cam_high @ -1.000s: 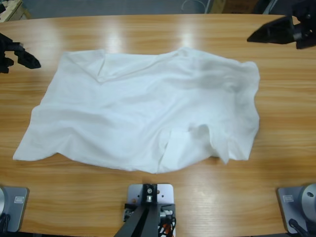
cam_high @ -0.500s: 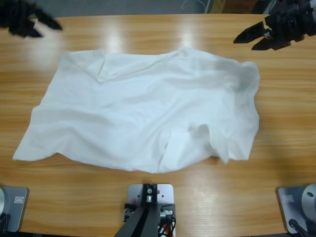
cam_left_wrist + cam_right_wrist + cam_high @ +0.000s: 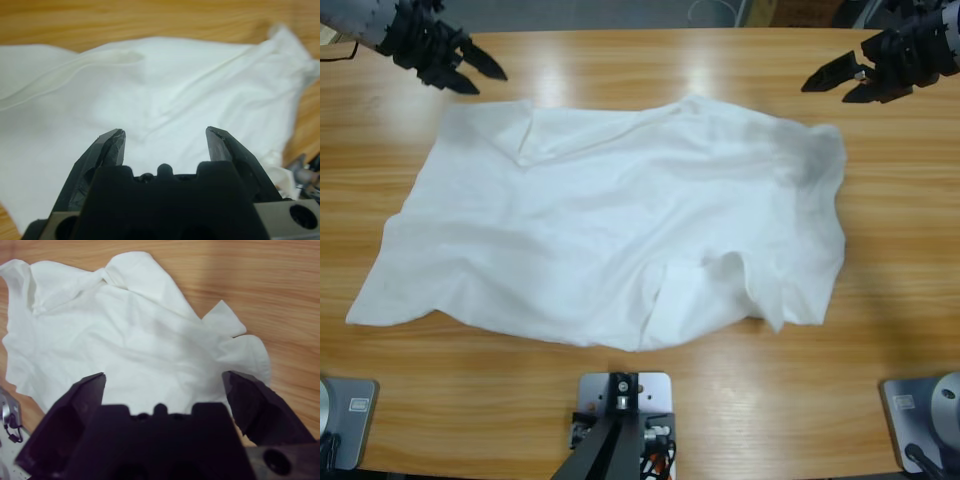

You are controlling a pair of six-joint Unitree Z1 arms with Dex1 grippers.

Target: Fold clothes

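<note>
Folding status: not begun, by my read. T-shirt [image 3: 610,230] lies open and rumpled, with no clean fold line in it.
Shirt position: middle of the surface [image 3: 880,330], reaching closer to the left edge than the right, with bare wood all round.
Shirt condition: small turned-over pleat near its far-left corner, loose flaps and a slit at its near edge, wrinkles throughout.
Left end effector [image 3: 165,137]: released, jaws spread, nothing between them, looking down over the cloth.
Right end effector [image 3: 162,385]: released, jaws wide, empty, also above the cloth.
Overhead: one end effector near each far corner of the surface, both clear of the shirt.
Remaining: first grasp, every fold, and probably some flattening. That is effectively the whole job.
</note>
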